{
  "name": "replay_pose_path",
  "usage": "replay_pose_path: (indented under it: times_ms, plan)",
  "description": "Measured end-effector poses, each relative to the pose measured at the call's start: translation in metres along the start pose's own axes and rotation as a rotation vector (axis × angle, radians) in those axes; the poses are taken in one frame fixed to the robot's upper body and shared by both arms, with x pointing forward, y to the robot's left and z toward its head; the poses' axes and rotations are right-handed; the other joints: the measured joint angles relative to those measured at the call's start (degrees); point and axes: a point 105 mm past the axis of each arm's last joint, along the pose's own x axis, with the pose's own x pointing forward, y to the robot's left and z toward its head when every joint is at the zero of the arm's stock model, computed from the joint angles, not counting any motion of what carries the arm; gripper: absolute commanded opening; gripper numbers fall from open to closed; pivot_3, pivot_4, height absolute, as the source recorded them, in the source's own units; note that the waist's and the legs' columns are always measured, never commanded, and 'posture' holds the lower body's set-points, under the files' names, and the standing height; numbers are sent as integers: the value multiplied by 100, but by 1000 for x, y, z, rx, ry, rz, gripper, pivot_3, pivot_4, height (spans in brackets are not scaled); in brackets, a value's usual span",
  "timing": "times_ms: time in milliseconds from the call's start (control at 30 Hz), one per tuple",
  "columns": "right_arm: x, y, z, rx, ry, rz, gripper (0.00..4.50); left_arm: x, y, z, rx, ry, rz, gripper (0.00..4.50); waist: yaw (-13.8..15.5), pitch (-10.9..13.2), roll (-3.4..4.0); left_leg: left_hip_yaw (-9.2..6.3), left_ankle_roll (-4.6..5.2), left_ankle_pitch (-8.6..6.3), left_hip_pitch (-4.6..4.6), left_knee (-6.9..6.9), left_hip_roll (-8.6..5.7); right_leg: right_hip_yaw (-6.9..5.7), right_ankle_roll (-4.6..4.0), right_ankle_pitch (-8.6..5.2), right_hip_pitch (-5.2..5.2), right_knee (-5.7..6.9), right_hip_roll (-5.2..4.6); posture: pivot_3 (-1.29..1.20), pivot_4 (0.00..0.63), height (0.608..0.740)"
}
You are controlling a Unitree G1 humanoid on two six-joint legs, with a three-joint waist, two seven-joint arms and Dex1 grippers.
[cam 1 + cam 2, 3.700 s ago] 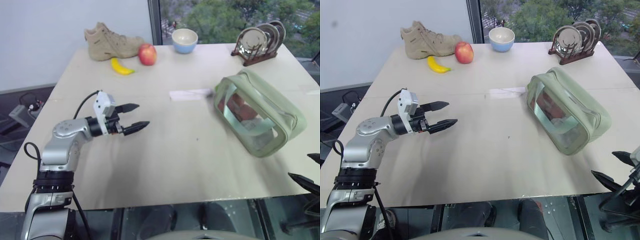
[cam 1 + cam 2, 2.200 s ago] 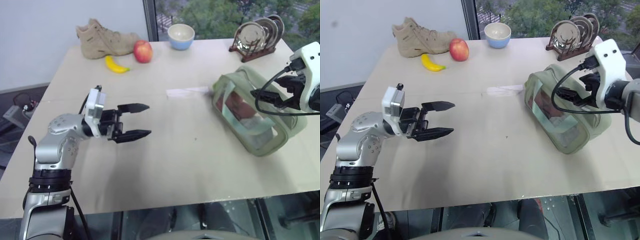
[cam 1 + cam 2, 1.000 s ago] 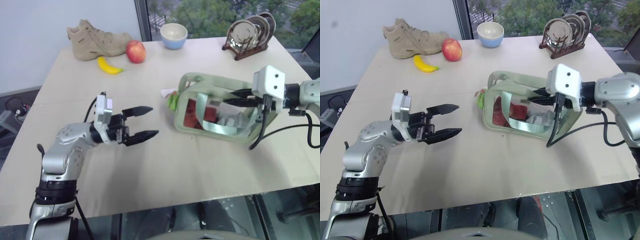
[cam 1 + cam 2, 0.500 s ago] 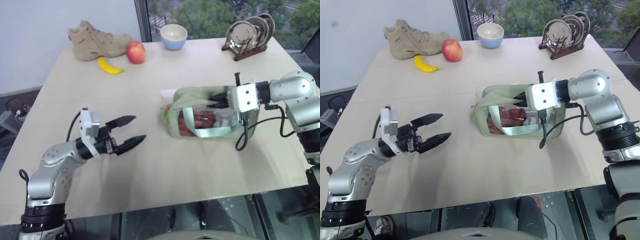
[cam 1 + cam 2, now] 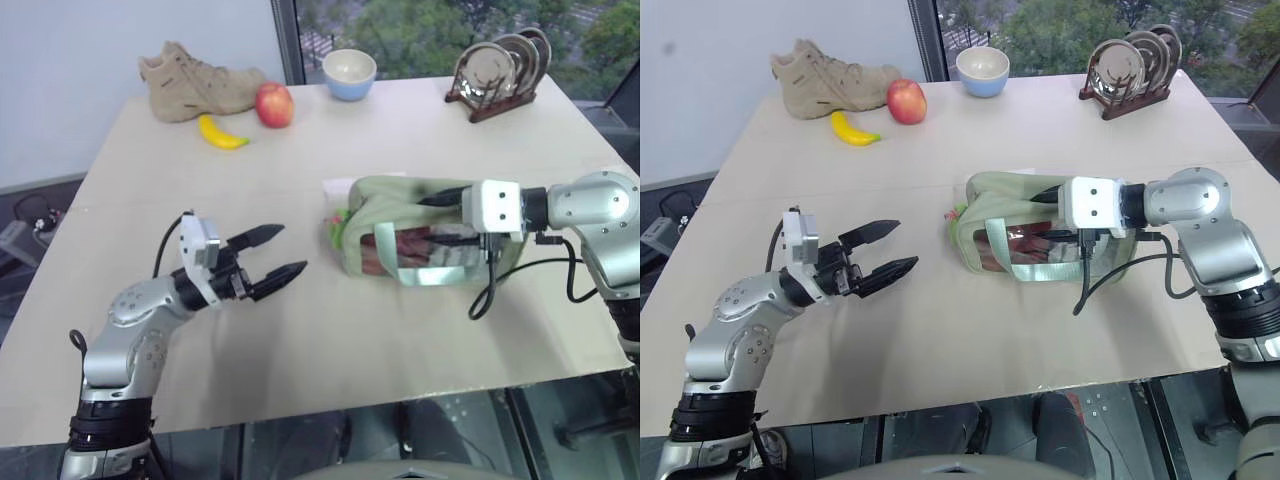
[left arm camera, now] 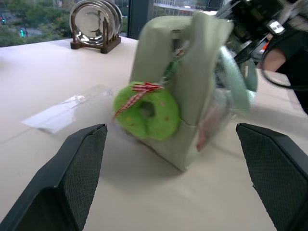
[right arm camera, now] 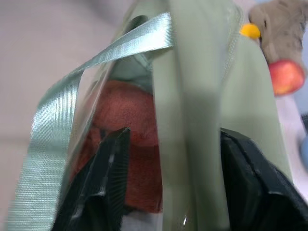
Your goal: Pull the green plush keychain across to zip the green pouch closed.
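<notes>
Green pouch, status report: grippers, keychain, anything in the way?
Left gripper open, short of the green plush keychain. Right gripper astride the green pouch, fingers either side. Keychain hangs at the pouch's near end. Nothing between.

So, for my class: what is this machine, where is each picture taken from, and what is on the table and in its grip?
It is a humanoid robot with two arms, each ending in a two-fingered black gripper. Two pictures come from the cameras in its head, looking down over a table; the other two come from a camera on each wrist.

The left gripper is open and holds nothing; it points at the green pouch. Its wrist view shows the green plush keychain, ring-shaped with a red checked ribbon, hanging at the pouch's near end.

The right gripper straddles the pouch's top edge with its fingers apart.

At the far edge sit a tan shoe, banana, apple, blue bowl and a rack of metal plates.
</notes>
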Motion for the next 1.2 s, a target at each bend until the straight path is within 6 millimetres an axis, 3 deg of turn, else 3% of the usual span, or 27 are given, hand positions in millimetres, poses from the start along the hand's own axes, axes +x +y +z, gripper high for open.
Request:
replay_pose_path:
  times_ms: [67, 233, 467, 633, 667, 933, 1167, 1200]
  plan:
    - [-7, -1, 5, 199, 12, -47, 2491, 7, 4, -2, 16, 5, -9, 4500, 30, 0, 0, -3, 0, 0, -5, 3, 0, 0, 0, 0, -1, 0, 0, 0, 150, 740]
    - [-16, -8, 17, 455, 18, -70, 2491, 12, 8, 0, 34, 0, -43, 4500, 35, 0, 0, -3, 0, -1, -12, 7, 0, -1, -1, 0, -4, -3, -1, 0, 150, 740]
    - [-19, -8, 24, 572, 34, -48, 2491, 17, 10, -2, 50, 14, -88, 4500, 49, 0, 0, -5, 0, -1, -19, 8, -1, -6, 0, 1, -5, -6, -4, 0, 150, 740]
    - [-16, -4, 23, 561, 57, -33, 202, 28, 14, -9, 91, 46, -99, 4500, 92, 0, -1, -4, 0, -1, -20, 13, -2, -7, 0, 1, -5, -4, -6, 0, 150, 740]
    - [-16, -3, 23, 561, 55, -30, 47, 31, 14, -10, 104, 47, -100, 4500, 96, 0, -1, -4, 0, -1, -20, 13, -2, -7, 0, 1, -5, -4, -5, 0, 150, 740]
    - [-17, -1, 27, 521, 51, -24, 47, 56, 15, -20, 121, 41, -47, 4500, 115, 0, -2, -5, 0, -1, -22, 22, -2, -8, 0, 1, -5, -1, -5, 0, 150, 740]
    - [-17, 1, 26, 504, 45, -24, 47, 63, 21, -21, 147, 39, 34, 4500, 123, -1, -3, -4, 0, -1, -21, 28, -2, -7, 0, 1, -5, 8, -5, 0, 150, 740]
    - [-17, 1, 26, 503, 44, -23, 0, 64, 24, -20, 156, 41, 53, 3967, 128, -1, -3, -4, 0, -1, -21, 30, -2, -8, 0, 1, -5, 9, -5, 0, 150, 740]
